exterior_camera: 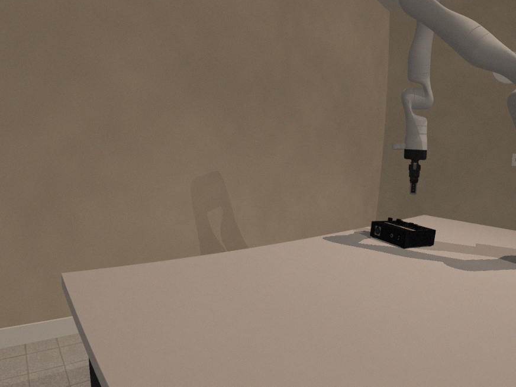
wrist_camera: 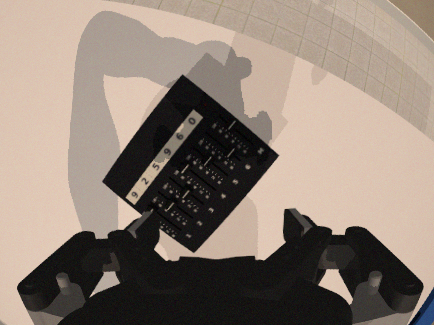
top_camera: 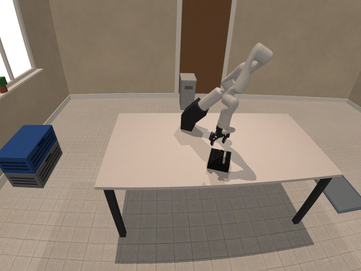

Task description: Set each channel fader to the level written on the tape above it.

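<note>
The black lighting desk [top_camera: 219, 165] [exterior_camera: 402, 237] [wrist_camera: 145, 149] stands flat on the white table [top_camera: 150, 150] [exterior_camera: 258, 318] [wrist_camera: 349, 140], turned at an angle. In the wrist view a pale tape strip [wrist_camera: 165, 154] with small digits runs along one side, beside a row of several faders [wrist_camera: 206, 174] with light cap lines. The fader levels are too small to read surely. My gripper [top_camera: 219, 139] [exterior_camera: 413, 190] [wrist_camera: 220, 225] points down and is open wide and empty. It hangs well above the desk, over the edge nearest the arm's base.
The arm's dark base [top_camera: 190, 117] stands on the table behind the desk. The desk lies close to the table's front edge. On the floor are a blue and grey crate [top_camera: 28, 153], a grey cabinet [top_camera: 187, 90] by the door and a grey mat [top_camera: 343, 192].
</note>
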Robot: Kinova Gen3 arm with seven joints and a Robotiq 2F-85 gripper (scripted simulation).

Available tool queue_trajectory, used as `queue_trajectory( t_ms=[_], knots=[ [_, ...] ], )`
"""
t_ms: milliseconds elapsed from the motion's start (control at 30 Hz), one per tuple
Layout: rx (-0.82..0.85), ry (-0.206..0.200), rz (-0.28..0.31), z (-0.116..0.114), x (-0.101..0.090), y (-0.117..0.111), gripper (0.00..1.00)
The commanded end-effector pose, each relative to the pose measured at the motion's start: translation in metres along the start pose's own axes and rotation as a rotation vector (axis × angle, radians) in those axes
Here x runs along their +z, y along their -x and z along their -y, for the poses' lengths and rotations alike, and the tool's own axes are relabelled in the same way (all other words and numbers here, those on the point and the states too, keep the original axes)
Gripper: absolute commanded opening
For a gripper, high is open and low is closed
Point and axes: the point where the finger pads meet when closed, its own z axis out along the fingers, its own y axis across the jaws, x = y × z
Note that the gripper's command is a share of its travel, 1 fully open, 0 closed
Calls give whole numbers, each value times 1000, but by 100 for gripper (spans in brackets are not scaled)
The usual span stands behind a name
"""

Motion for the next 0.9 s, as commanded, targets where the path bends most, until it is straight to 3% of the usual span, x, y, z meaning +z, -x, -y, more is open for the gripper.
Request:
queue_trajectory(
  t_ms=[0,333,867],
  knots=[
    [-55,6,8,-4,7,5,100],
    [-396,58,63,-26,28,22,100],
    [-776,91,141,-47,47,40,100]
  ],
)
